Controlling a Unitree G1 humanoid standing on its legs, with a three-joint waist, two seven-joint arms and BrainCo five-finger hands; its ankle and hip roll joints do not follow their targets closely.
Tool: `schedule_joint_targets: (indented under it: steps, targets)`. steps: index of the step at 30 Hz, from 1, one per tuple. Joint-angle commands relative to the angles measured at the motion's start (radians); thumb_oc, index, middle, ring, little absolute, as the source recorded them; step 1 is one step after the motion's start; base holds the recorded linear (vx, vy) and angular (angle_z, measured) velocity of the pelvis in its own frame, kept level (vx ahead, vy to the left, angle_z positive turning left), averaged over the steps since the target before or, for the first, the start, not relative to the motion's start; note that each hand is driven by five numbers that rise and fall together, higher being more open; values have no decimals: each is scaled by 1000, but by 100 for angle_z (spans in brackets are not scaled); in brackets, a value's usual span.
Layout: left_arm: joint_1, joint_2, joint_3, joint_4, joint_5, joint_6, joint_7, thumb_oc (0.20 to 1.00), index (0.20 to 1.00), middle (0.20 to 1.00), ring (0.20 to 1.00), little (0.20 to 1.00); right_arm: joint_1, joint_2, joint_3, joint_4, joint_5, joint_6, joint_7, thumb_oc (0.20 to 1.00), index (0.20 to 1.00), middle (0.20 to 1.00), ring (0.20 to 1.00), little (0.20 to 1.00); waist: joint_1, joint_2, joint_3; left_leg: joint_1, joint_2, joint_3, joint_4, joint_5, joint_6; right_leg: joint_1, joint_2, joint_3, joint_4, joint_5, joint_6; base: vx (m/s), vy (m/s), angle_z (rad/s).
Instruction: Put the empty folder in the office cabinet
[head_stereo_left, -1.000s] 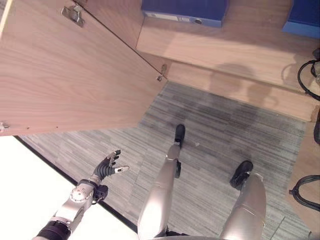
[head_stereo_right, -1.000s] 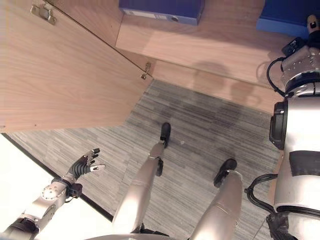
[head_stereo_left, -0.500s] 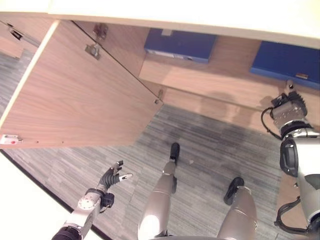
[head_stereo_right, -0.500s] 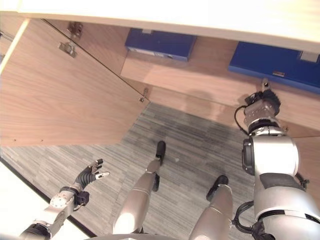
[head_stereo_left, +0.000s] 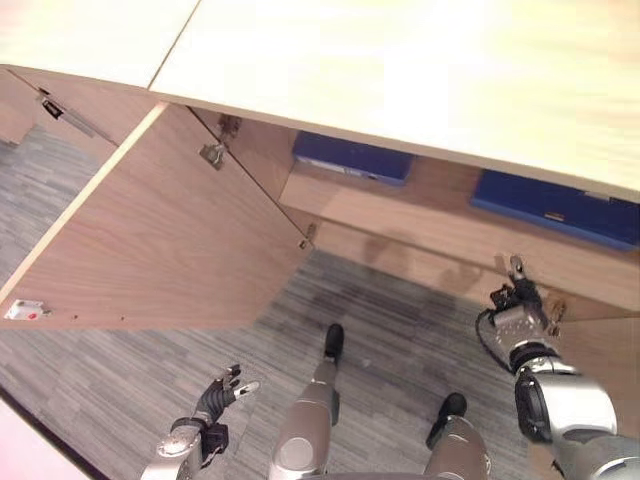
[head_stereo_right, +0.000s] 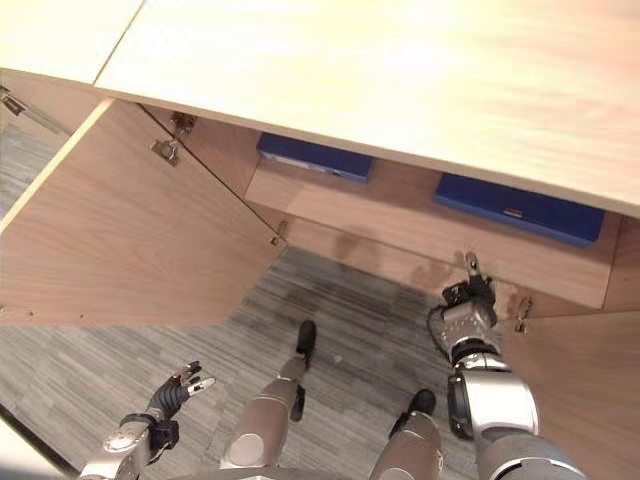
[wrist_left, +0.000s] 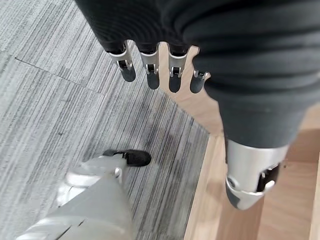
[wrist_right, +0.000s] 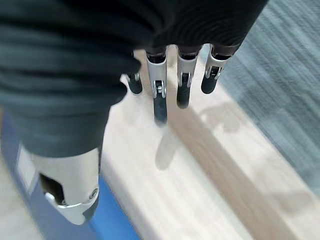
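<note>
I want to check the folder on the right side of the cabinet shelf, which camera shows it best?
The right eye view: the right blue folder lies whole on the cabinet shelf, past the open right hand. The left eye view cuts it at the edge; the right wrist view shows a blue corner.

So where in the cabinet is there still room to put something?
The bare shelf between the left folder and the right folder is free, and so is the strip of shelf in front of both. The right hand, fingers open, hangs just before that front edge. The ends where the folders lie are taken. The left hand is low over the carpet.
</note>
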Motion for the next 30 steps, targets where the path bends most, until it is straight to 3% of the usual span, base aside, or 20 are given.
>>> schedule_joint_targets:
  steps: [1,4,6,7,8,11,13,16,23,30]
  targets:
    - [-64,20,21,30,10,-18,-17,1000,1000,1000,1000,1000,-32,-38,-76,19,19,-46,29,1000,1000,1000,1000,1000,35,-22,71,122,-21,22,-20,-163,-18,69,30,-27,-189,126,8,18,4,9]
    - [-60,19,30,39,13,-19,-20,1000,1000,1000,1000,1000,-13,-46,-77,25,2,-45,25,1000,1000,1000,1000,1000,36,-23,63,134,-22,21,-20,-164,-19,87,25,-30,-204,134,11,0,9,5]
    - [-51,15,53,60,26,-25,-24,1000,1000,1000,1000,1000,35,-49,-40,-19,-117,-42,27,1000,1000,1000,1000,1000,31,-31,55,147,-23,26,-20,-166,-20,106,23,-31,-220,146,15,-2,10,2]
    - [-50,15,54,60,26,-25,-25,1000,1000,1000,1000,1000,37,-48,-40,-22,-120,-42,24,903,903,903,903,903,30,-31,54,147,-23,25,-20,-166,-20,107,23,-31,-223,148,15,24,20,4]
    - [-34,10,74,65,37,-30,-28,1000,1000,1000,1000,1000,91,-50,-10,-87,-223,-51,30,200,200,200,200,200,22,-37,48,157,-21,28,-20,-166,-20,117,23,-30,-232,155,17,0,0,0]
    - [-18,10,97,68,50,-38,-34,1000,1000,1000,1000,1000,143,-59,9,-164,-333,-52,12,200,200,200,200,200,14,-44,42,160,-20,28,-22,-160,-18,125,22,-34,-242,167,19,0,0,0]
    - [24,14,131,78,84,-46,-54,1000,1000,1000,1000,1000,206,-144,93,-344,-676,-32,-58,200,200,200,200,200,6,-60,32,180,-17,32,-22,-170,-19,142,21,-39,-251,173,23,14,2,-4]
    - [32,14,134,83,100,-48,-55,1000,1000,1000,1000,1000,204,-189,116,-385,-797,-13,-95,200,200,200,200,200,3,-67,26,183,-18,33,-23,-172,-19,147,19,-40,-259,180,26,-3,3,-7]
    - [46,22,106,45,88,-53,-66,1000,1000,1000,1000,1000,124,-285,196,-397,-924,19,-94,200,200,200,200,200,1,-74,28,180,-11,30,-22,-163,-14,135,19,-28,-240,179,22,0,-2,-1]
    - [46,28,86,23,68,-58,-76,1000,1000,1000,1000,1000,28,-332,274,-311,-944,38,-75,200,200,200,200,200,8,-62,39,168,-7,25,-23,-156,-15,119,21,-24,-238,181,23,2,-3,-1]
